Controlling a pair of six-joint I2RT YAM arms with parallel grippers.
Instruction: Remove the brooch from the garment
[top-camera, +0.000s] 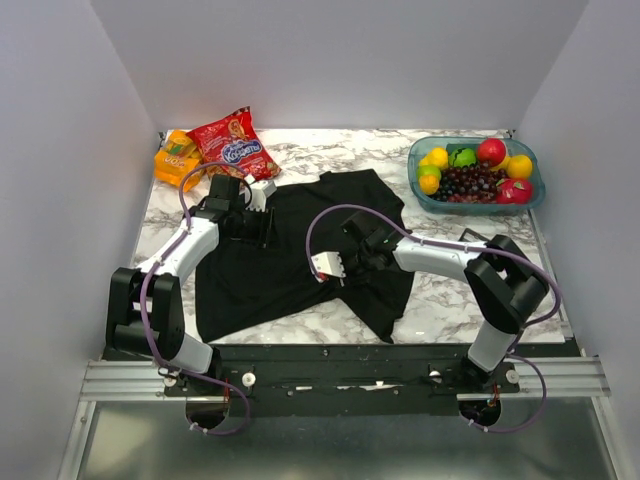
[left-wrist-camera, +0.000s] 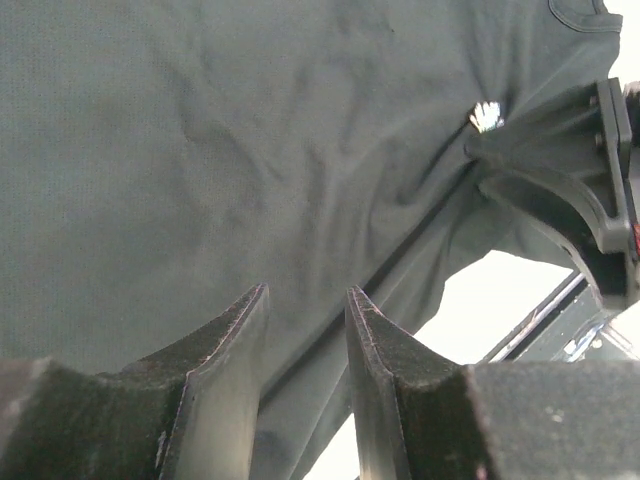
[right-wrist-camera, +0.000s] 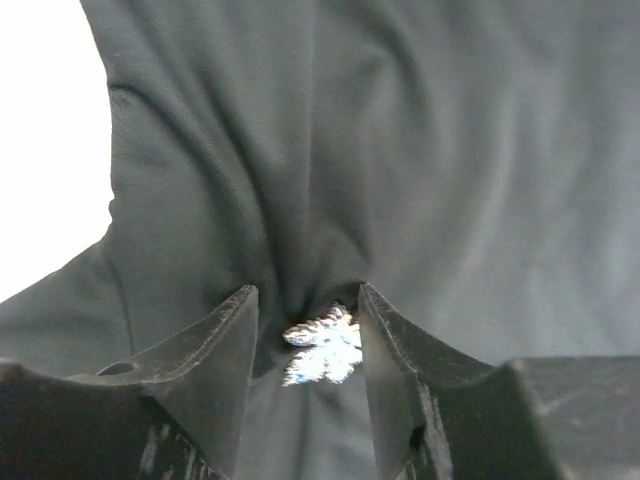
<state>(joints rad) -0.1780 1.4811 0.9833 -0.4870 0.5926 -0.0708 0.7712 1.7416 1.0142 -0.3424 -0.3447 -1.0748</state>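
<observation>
The spiky, glinting brooch (right-wrist-camera: 322, 345) lies between the right fingers (right-wrist-camera: 200, 370); pinched or not, I cannot tell. The soft garment (right-wrist-camera: 420, 150) wrinkles around it; the left fingers (left-wrist-camera: 215, 350) stand apart.

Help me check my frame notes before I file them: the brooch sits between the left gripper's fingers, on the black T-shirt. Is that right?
Not quite. The brooch sits between the fingers of the right gripper, not the left, on the black T-shirt; the right wrist view shows it. The left gripper has only cloth between its fingers.
</observation>
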